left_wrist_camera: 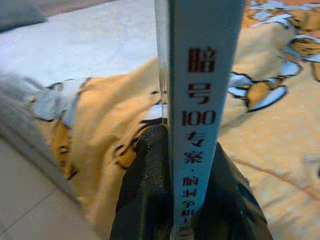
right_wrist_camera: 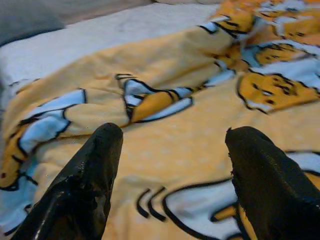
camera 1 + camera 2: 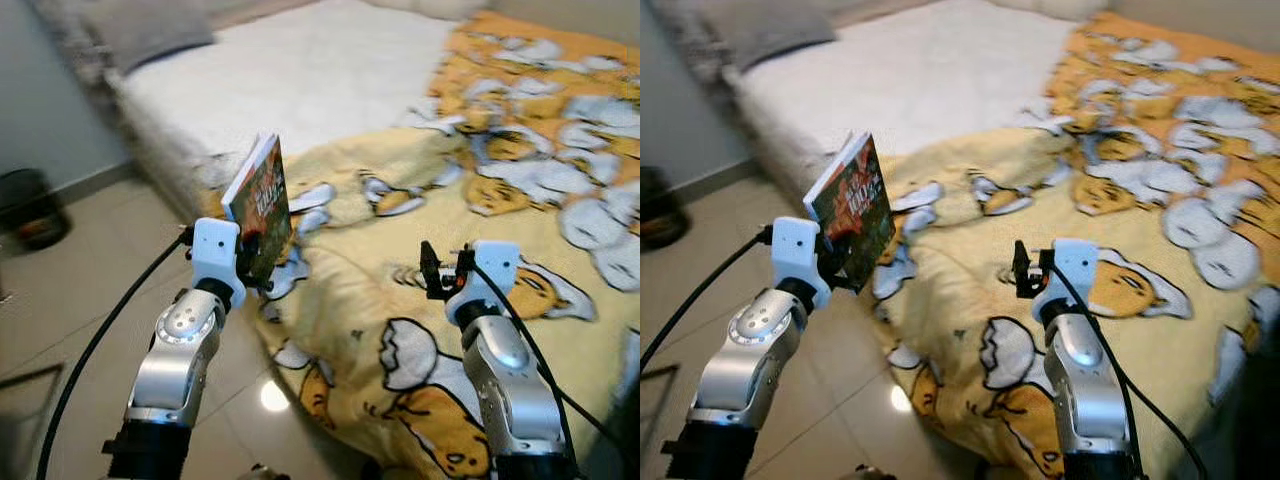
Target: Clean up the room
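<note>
Gripping an upright book (image 3: 262, 195), left gripper (image 3: 252, 252) is raised; right gripper (image 2: 170, 165) hovers, jaws wide, over the blanket (image 3: 400, 290).

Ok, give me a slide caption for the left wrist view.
Left gripper clamps a book upright by its spine, above the yellow cartoon blanket.

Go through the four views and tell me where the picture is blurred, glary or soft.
Left eye view: soft overall, the pillow smeared; a bright glare spot on the floor tile. Right eye view: the same softness. Left wrist view: the book spine is fairly legible between the left gripper jaws, the bed behind is blurred. Right wrist view: the blanket pattern is clear enough, the open right gripper slightly soft.
</note>
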`<state>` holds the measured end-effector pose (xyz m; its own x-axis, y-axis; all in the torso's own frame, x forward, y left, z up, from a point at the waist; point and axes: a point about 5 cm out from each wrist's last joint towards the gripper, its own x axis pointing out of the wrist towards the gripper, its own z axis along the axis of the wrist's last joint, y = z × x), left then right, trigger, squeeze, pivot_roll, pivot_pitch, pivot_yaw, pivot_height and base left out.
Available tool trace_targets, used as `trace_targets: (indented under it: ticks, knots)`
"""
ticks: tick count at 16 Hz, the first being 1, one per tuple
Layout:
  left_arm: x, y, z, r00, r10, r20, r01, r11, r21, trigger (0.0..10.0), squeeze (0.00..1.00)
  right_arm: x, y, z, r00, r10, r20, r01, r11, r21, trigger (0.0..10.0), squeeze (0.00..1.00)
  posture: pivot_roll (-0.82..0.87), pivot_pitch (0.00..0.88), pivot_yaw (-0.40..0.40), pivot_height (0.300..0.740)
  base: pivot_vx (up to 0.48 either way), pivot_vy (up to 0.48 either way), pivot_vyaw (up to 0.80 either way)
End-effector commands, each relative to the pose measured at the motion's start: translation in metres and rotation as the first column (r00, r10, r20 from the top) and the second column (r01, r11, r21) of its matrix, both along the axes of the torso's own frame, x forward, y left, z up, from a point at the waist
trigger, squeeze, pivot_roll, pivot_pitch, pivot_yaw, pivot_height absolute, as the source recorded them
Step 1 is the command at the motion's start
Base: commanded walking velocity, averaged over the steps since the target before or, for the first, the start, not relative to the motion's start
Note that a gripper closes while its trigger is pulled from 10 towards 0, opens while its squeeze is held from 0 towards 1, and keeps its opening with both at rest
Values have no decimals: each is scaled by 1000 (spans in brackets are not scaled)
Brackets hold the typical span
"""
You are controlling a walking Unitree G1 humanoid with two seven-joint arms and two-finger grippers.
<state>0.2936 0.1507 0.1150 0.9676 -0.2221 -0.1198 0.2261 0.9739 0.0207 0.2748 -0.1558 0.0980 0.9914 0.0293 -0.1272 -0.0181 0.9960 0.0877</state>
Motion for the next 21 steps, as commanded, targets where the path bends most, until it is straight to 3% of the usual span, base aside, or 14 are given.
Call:
trace_targets:
  ticks: [1, 7, 21]
  knots:
    - [-1, 3, 12, 999, -3, 54, 3, 1000, -3, 10000, 0, -3, 0, 1, 1000, -5, -9, 5, 1000, 25, 10000, 0, -66, 0, 40, 740, 0, 0, -800]
    - [-8, 6, 15, 998, 12, 64, -12, 1000, 1, 10000, 0, -5, -3, -1, 1000, -22, -14, 22, 1000, 10, 10000, 0, -45, 0, 26, 740, 0, 0, -800]
    - [0, 8, 24, 998, 16, 67, -17, 1000, 12, 10000, 0, -2, 4, 0, 1000, -25, -17, 26, 999, 45, 10000, 0, -40, 0, 38, 740, 0, 321, -800]
